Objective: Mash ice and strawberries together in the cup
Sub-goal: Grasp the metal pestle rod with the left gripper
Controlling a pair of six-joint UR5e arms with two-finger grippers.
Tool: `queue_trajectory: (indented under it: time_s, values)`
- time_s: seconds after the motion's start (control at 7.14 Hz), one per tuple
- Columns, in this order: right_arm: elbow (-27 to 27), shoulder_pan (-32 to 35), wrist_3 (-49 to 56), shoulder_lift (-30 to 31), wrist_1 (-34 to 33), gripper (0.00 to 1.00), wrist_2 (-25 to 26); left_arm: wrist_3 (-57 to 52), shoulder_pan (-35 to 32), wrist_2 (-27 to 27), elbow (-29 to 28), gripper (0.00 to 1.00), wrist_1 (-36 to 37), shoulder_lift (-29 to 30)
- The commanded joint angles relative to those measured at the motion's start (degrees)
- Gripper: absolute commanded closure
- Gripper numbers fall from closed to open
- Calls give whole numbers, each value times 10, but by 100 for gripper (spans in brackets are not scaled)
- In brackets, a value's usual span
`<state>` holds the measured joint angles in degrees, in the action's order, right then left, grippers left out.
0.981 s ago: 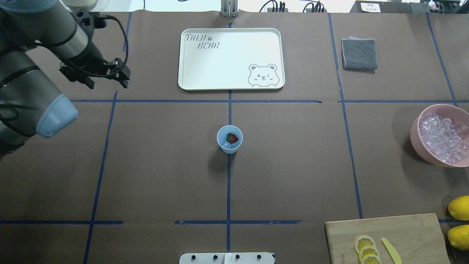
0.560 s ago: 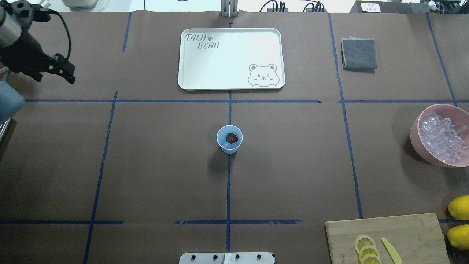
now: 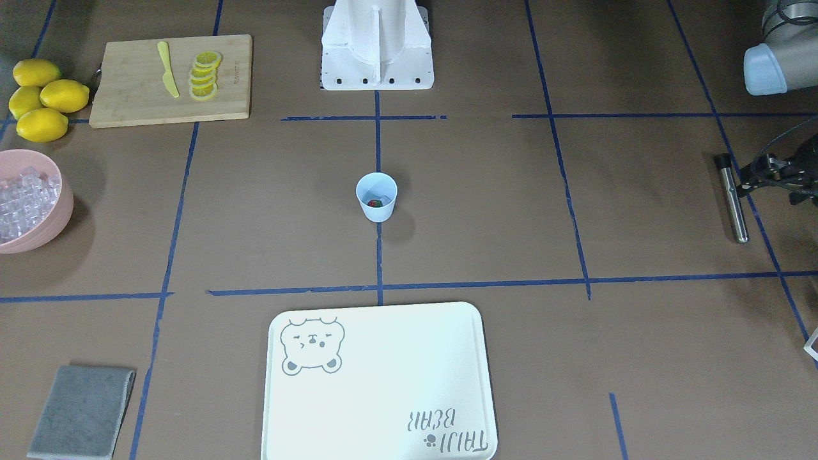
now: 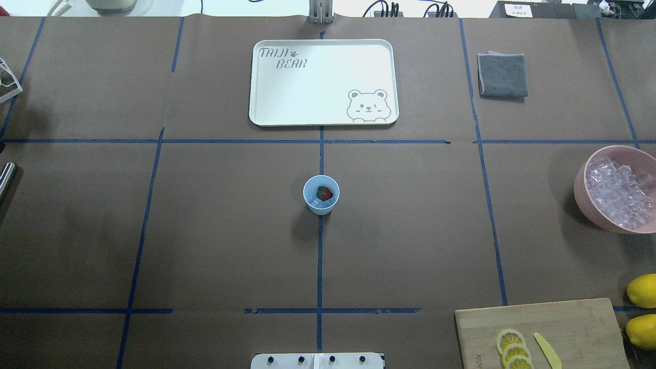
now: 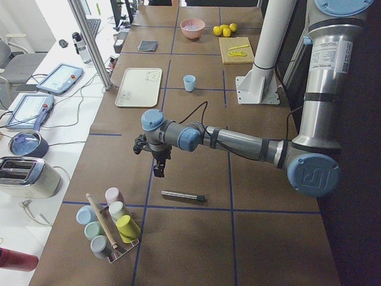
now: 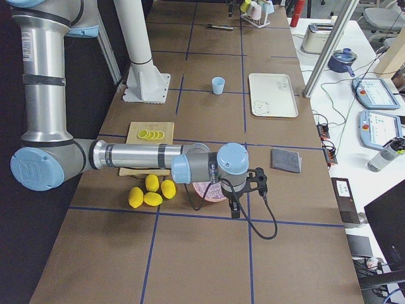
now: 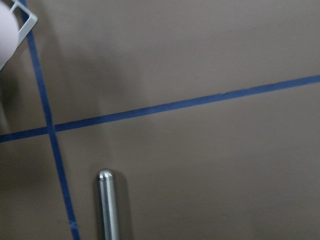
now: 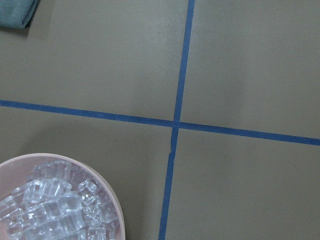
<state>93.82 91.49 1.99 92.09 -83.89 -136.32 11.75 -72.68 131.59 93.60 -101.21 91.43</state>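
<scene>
Left claw (image 5: 158, 169) hangs just above the metal muddler (image 3: 732, 198) lying on the tabletop (image 4: 410, 246); it is wide open. It should drop squarely, jaws straddling the bar's middle. Well apart, the pale blue cup (image 4: 321, 195) holds the strawberry (image 4: 324, 192), with no obstacle between. Right claw (image 6: 235, 206), equally wide open, hangs by the pink bowl (image 4: 579, 195) of ice (image 4: 617, 192).

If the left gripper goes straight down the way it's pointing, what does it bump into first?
Most likely the bare brown table. The left gripper points down at it, with the metal rod lying close beside. Depth is unclear, so it might clip the rod.
</scene>
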Motion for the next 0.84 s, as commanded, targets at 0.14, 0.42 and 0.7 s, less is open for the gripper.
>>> queue_trajectory:
  time_s: [0.14,0.42,0.7]
  values:
    - [0,0,1,6,12,0,0,168,3,-5,-138,0,-265,-29]
    - [-1,0,1,6,14,0,0,226,24,-9,-163,0,-322,-28]
    - [-4,0,1,7,13,0,0,225,62,-35,-162,0,-322,-28]
